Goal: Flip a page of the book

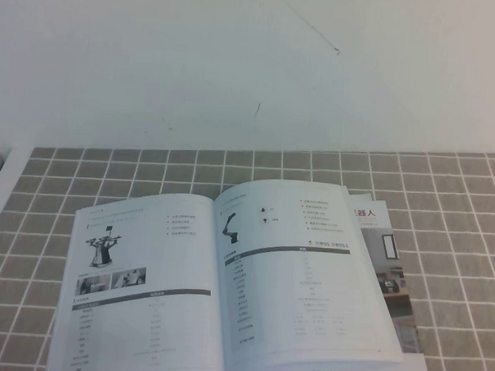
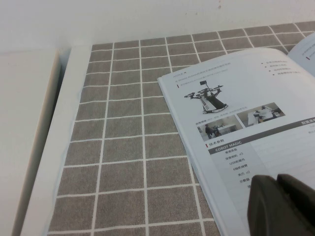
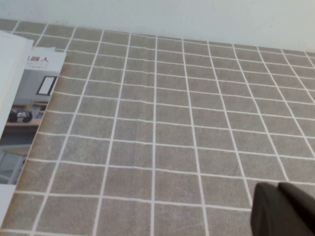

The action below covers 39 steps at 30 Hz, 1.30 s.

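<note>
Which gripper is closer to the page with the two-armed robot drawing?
Left. The left gripper is held short of that page of the open book. The right gripper is over the checked tablecloth, off the book's other side.

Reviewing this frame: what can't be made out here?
- Book: near edge cut off by the high view's bottom edge.
- Page: table text too small to read.
- Left gripper: only a dark tip at the left wrist view's corner, short of the book.
- Right gripper: likewise, over the checked tablecloth.
</note>
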Each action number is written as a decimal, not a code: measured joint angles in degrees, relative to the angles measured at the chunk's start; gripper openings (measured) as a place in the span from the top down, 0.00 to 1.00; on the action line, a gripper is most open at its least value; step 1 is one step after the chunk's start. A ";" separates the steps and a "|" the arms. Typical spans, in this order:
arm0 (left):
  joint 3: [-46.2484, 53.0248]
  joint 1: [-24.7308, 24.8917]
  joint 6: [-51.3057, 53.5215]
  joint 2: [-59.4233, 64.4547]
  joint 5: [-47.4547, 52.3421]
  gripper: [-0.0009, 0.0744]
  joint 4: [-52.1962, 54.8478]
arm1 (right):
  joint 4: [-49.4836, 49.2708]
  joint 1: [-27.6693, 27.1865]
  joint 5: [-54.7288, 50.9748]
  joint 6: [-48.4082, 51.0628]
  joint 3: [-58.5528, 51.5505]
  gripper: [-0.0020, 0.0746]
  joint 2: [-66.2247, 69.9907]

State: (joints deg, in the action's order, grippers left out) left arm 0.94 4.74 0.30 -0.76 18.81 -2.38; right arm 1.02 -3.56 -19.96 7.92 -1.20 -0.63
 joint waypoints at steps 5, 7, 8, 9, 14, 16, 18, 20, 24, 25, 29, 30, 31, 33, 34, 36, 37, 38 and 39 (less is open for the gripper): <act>0.00 0.00 0.00 0.00 0.00 0.99 0.00 | 0.26 0.00 0.00 0.00 0.00 0.98 0.00; 0.00 0.00 0.00 0.00 0.00 0.99 0.00 | 0.48 0.00 0.00 0.04 0.00 0.98 0.00; 0.00 0.00 0.00 0.00 0.00 0.99 0.00 | 0.47 0.00 0.00 0.13 0.00 0.98 0.00; 0.00 0.00 0.00 0.00 0.00 0.99 0.00 | 0.47 0.00 0.00 0.26 0.00 0.98 0.00; 0.00 0.00 0.00 0.00 0.00 0.99 0.00 | 0.47 0.00 0.00 1.12 0.00 0.98 0.00; 0.00 0.00 0.00 0.00 0.00 0.99 0.00 | 0.47 0.00 0.00 1.25 0.00 0.98 0.00; 0.00 0.00 0.00 0.00 0.00 0.99 0.00 | 0.47 0.00 0.00 1.25 0.00 0.98 0.00; 0.00 0.00 0.00 0.00 0.00 0.99 0.00 | 0.47 0.00 0.00 1.25 0.00 0.98 0.00; 0.00 0.00 0.00 0.00 -0.89 0.99 -0.17 | 0.47 0.00 0.00 1.25 0.00 0.98 0.00; 0.10 0.00 0.00 0.00 -1.39 0.99 -0.28 | 0.47 0.00 0.00 1.25 0.00 0.98 0.00; 0.30 0.00 0.00 0.00 -5.38 0.99 -0.86 | 0.35 0.00 1.72 1.25 -0.12 0.98 0.00; 0.30 0.00 0.00 0.00 -6.85 0.99 -1.08 | 0.21 0.00 3.40 1.25 -0.35 0.98 0.00; 0.30 0.00 0.00 0.00 -9.05 0.99 -1.51 | 0.11 0.00 4.39 1.25 -0.38 0.98 0.00; 0.30 0.00 0.00 0.00 -14.03 0.99 -1.64 | 0.08 0.00 9.06 1.25 -0.48 0.98 0.00; 0.30 0.00 0.00 0.00 -17.16 0.99 -1.67 | 0.08 0.00 11.73 1.51 -0.48 0.98 0.00; 0.30 0.00 0.00 0.00 -21.31 0.99 -1.67 | 0.08 0.00 15.95 2.24 -0.48 0.98 0.00; 0.30 0.00 0.00 0.00 -22.91 0.99 -1.67 | 0.08 0.00 17.84 2.24 -0.48 0.98 0.00; 0.30 0.00 0.00 0.00 -27.03 0.99 -1.76 | 0.08 0.00 19.12 2.13 -0.48 0.98 0.00; 0.30 0.00 0.00 0.00 -28.54 0.99 -1.76 | 0.08 0.00 20.84 2.12 -0.48 0.98 0.00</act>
State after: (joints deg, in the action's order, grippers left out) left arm 1.24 4.74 0.30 -0.76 -9.73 -4.14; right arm 1.09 -3.56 0.88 10.05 -1.68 -0.63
